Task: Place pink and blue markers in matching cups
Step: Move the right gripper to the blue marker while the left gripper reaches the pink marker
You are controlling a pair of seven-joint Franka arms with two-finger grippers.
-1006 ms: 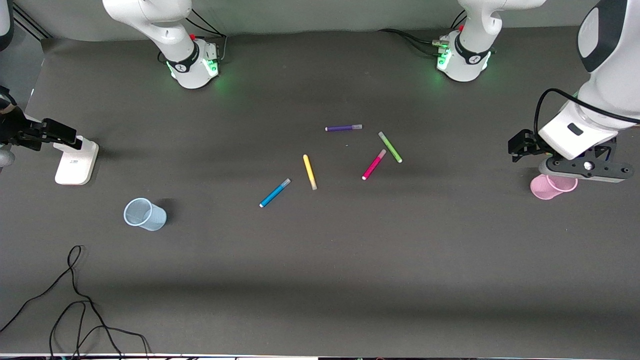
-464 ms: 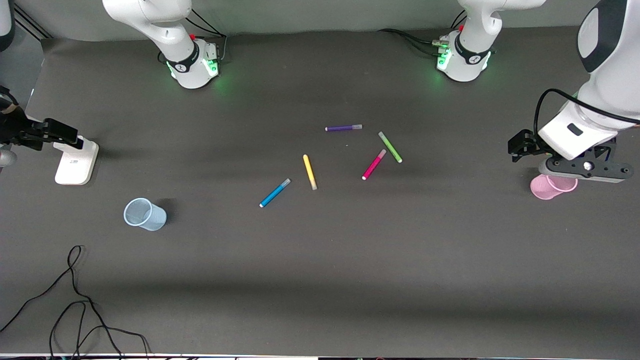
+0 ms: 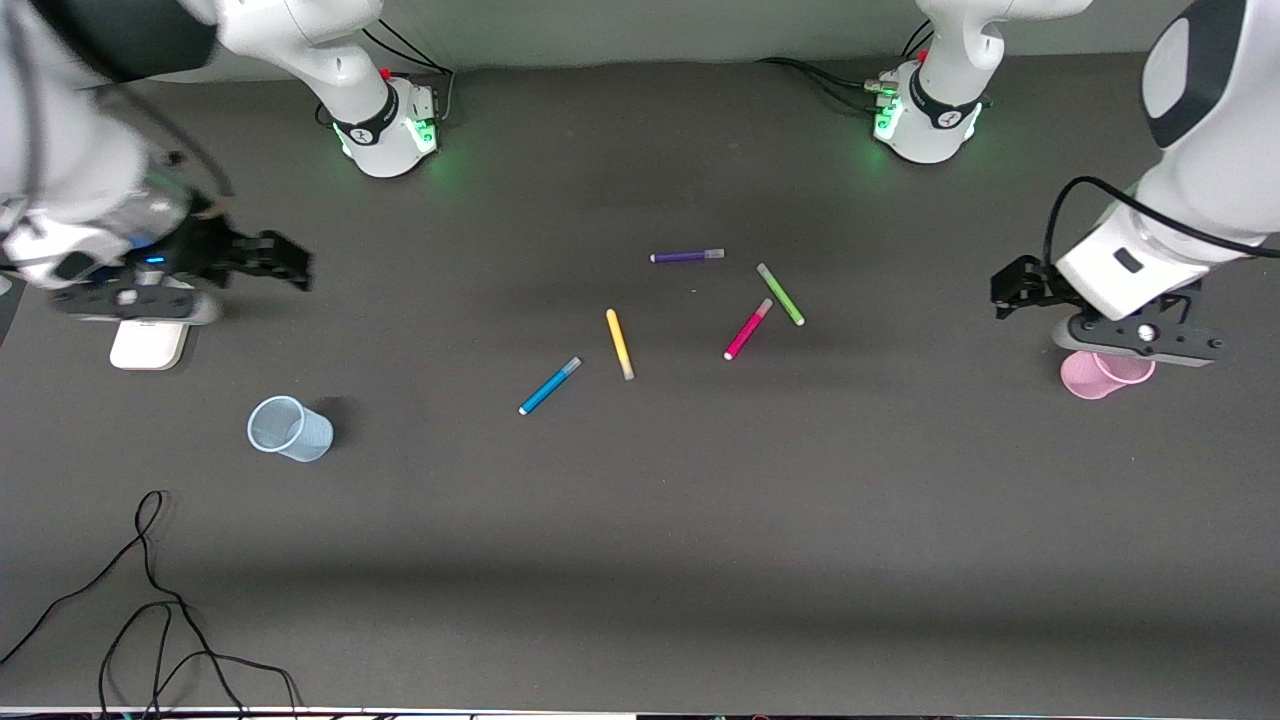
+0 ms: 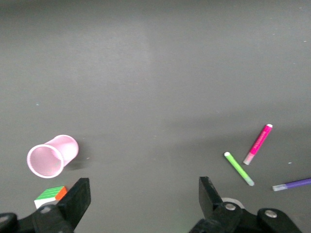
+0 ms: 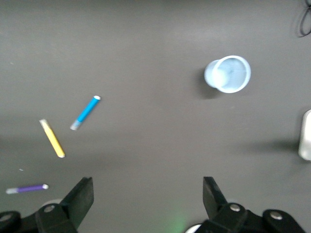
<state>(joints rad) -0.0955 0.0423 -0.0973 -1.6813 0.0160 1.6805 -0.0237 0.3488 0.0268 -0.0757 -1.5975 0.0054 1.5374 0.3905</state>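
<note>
The pink marker [image 3: 748,329] and the blue marker [image 3: 550,385] lie flat near the table's middle, apart from each other. The pale blue cup [image 3: 288,428] sits mouth up toward the right arm's end, and the pink cup [image 3: 1105,374] toward the left arm's end. My left gripper [image 3: 1010,285] hangs open and empty over the table beside the pink cup. Its wrist view shows the pink cup [image 4: 51,155] and pink marker [image 4: 258,144]. My right gripper [image 3: 275,258] hangs open and empty over the table. Its wrist view shows the blue cup [image 5: 227,74] and blue marker [image 5: 85,112].
A yellow pen [image 3: 619,343], a green pen [image 3: 780,294] and a purple pen [image 3: 687,256] lie among the markers. A white block [image 3: 148,345] sits under the right arm's wrist. Loose black cables [image 3: 150,590] lie at the near corner. A small coloured cube [image 4: 51,194] lies by the pink cup.
The right arm has swung in from the table's end, bringing its gripper toward the middle. The left gripper has shifted slightly toward the middle. Markers and cups have not moved.
</note>
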